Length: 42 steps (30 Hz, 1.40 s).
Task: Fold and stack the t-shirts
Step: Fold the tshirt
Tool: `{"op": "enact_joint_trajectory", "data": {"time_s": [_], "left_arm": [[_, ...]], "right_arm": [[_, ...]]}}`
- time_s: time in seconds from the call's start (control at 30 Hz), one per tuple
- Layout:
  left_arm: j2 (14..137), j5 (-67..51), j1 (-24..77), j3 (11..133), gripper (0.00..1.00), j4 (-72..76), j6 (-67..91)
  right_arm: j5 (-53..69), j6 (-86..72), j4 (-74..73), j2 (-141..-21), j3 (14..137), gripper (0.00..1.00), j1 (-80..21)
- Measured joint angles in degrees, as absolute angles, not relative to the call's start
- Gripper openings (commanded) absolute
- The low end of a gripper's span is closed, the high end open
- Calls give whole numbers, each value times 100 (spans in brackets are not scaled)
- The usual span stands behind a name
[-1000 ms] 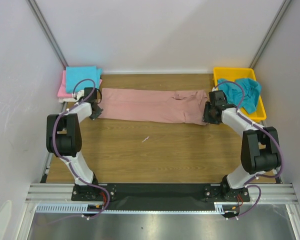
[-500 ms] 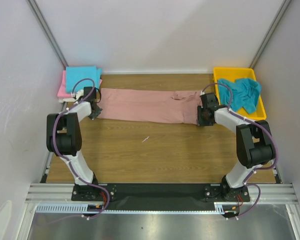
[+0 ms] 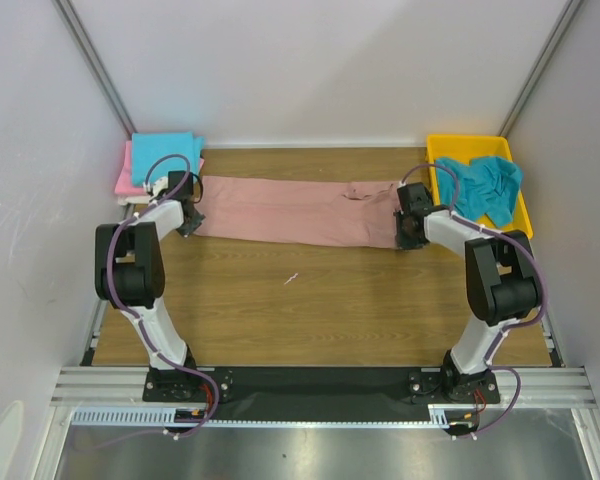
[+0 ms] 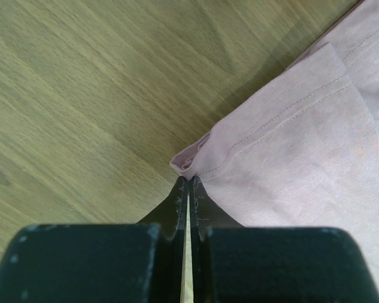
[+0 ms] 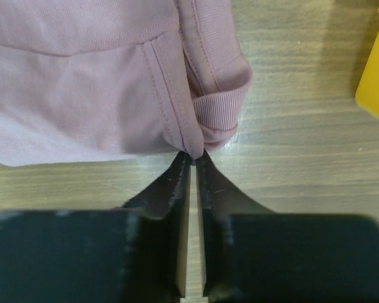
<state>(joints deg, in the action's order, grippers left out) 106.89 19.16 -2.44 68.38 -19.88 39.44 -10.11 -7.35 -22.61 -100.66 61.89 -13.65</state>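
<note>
- The folded stack (image 3: 160, 152) of t-shirts, teal on top, lay at the far left corner of the table (image 3: 310, 310).
- The left tool (image 3: 187, 216) stood just in front of this stack. It was clenched on the left end of the dusty-pink t-shirt (image 3: 290, 212); in the left wrist view a hem corner sat pinched at its closed tips.
- The dusty-pink t-shirt lay flat as one long band between the two tools. Its long axis ran left to right across the far half of the table.
- The right tool (image 3: 408, 226) was at the right end of the band. Its jaws were almost together on a fold of cloth beside the ribbed edge, so it seemed to grasp it.
- The yellow tray (image 3: 435, 150) stood just to the right, with a crumpled teal t-shirt (image 3: 485, 188) inside.
- Judgement: the left arm was the nearer one to the stack, so the right end probably had to travel leftward along the band.
</note>
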Motion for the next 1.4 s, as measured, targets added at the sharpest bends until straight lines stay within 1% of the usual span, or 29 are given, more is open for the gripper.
{"op": "enact_joint_trajectory", "data": {"time_s": [0.03, 0.33, 0.73, 0.8, 0.83, 0.87, 0.9, 0.93, 0.97, 1.0, 1.07, 1.1, 1.13, 1.17, 1.2, 1.23, 1.3, 1.37, 1.4], "left_arm": [[10700, 1918, -244, 6851, 0, -1990, 3944], [10757, 1931, -244, 6956, 1, -2032, 3946], [10803, 1929, -244, 7057, 0, -2071, 3946], [10803, 1927, -244, 7057, 0, -2069, 3944], [10803, 1925, -244, 7057, 0, -2069, 3942], [10803, 1918, -244, 7057, 0, -2067, 3938], [10803, 1909, -244, 7057, 2, -2067, 3916], [10803, 1894, -242, 7057, 3, -2067, 3898], [10801, 1872, -237, 7054, 5, -2067, 3889], [10798, 1865, -217, 7054, 11, -2069, 3879], [10761, 1870, -183, 7028, 19, -2084, 3844], [10718, 1876, -158, 7006, 31, -2121, 3830], [10661, 1883, -128, 6989, 36, -2171, 3804], [10573, 1885, -104, 6971, 42, -2226, 3789], [10488, 1887, -91, 6958, 56, -2279, 3767], [10355, 1894, -75, 6949, 63, -2349, 3719], [10077, 1929, -49, 6949, 72, -2423, 3682], [9810, 1955, -49, 6960, 76, -2462, 3599], [9679, 1957, -49, 6991, 78, -2467, 3553]], "right_arm": [[-1028, -729, -2265, -10095, 6211, 0, -1372], [-1332, -628, -2394, -10171, 6324, 0, -1315], [-1306, -567, -2421, -10171, 6324, 0, -1085], [-1243, -552, -2429, -10169, 6324, 6, -1079], [-1197, -550, -2445, -10167, 6326, 11, -1074], [-1140, -552, -2471, -10165, 6329, 14, -1068], [-1085, -556, -2517, -10156, 6342, 16, -1061], [-1015, -565, -2576, -10141, 6370, 23, -1055], [-943, -587, -2630, -10119, 6403, 26, -1041], [-838, -620, -2744, -10068, 6471, 31, -1017], [-596, -738, -2976, -9955, 6674, 36, -961], [-504, -775, -3068, -9904, 6796, 39, -941], [-399, -856, -3186, -9852, 6982, 46, -923], [-279, -956, -3245, -9797, 7175, 50, -910], [-196, -1059, -3271, -9741, 7363, 52, -895], [-102, -1157, -3293, -9697, 7553, 59, -884], [78, -1461, -3229, -9662, 7922, 65, -878], [209, -1782, -2989, -9651, 8084, 68, -886], [266, -2016, -2814, -9651, 8103, 75, -895]]}}
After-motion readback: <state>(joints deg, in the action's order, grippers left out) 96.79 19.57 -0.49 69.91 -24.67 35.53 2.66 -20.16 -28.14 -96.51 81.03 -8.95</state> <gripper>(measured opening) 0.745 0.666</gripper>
